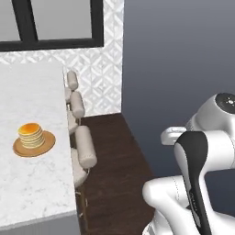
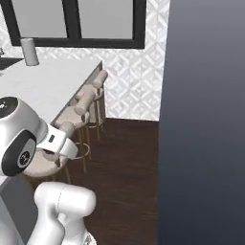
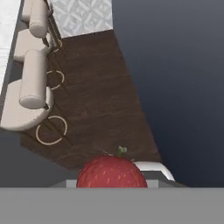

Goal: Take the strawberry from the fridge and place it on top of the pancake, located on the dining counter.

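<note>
The arm is folded back near the base, its tool (image 3: pixel 112 181) pinching the strawberry (image 3: pixel 112 171) above the wooden floor (image 3: pixel 100 100), beside the stools (image 3: pixel 33 78).

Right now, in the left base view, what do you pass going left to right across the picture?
Pancake on its plate on the dining counter → row of stools → dark wood floor → the robot's arm.
</note>
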